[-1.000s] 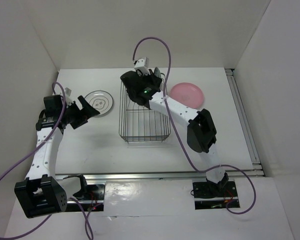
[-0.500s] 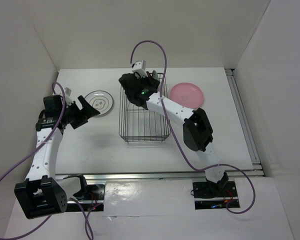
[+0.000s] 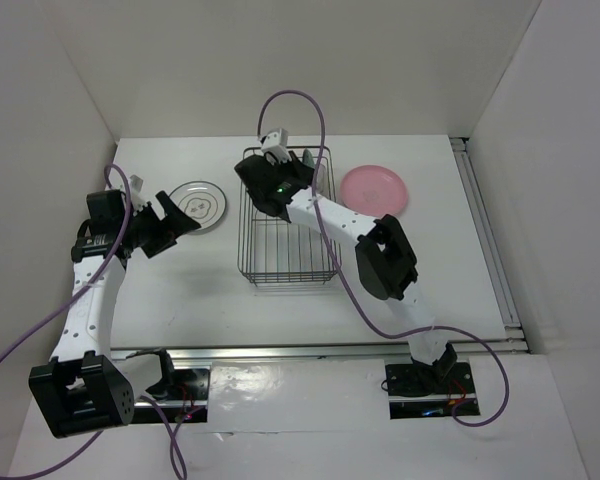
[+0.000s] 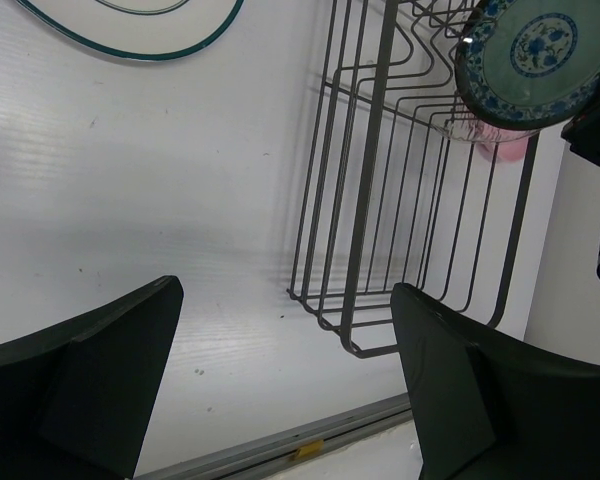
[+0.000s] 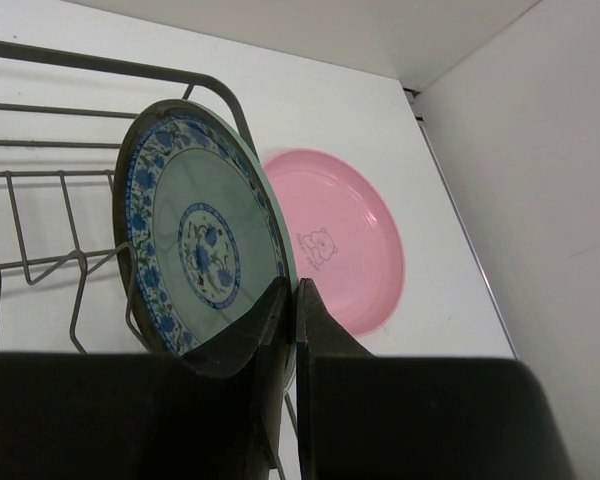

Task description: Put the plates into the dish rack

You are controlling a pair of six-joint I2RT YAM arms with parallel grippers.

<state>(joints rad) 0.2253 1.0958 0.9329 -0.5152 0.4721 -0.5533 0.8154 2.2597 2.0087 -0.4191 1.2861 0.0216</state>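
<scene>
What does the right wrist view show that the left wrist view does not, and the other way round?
Only right wrist: the right fingers shut on the rim of the blue-green plate, and the whole face of the pink plate. Only left wrist: the open left fingers and part of the white plate with a dark ring. Both: the blue-green plate, upright at the dish rack, and a sliver of the pink plate.
</scene>
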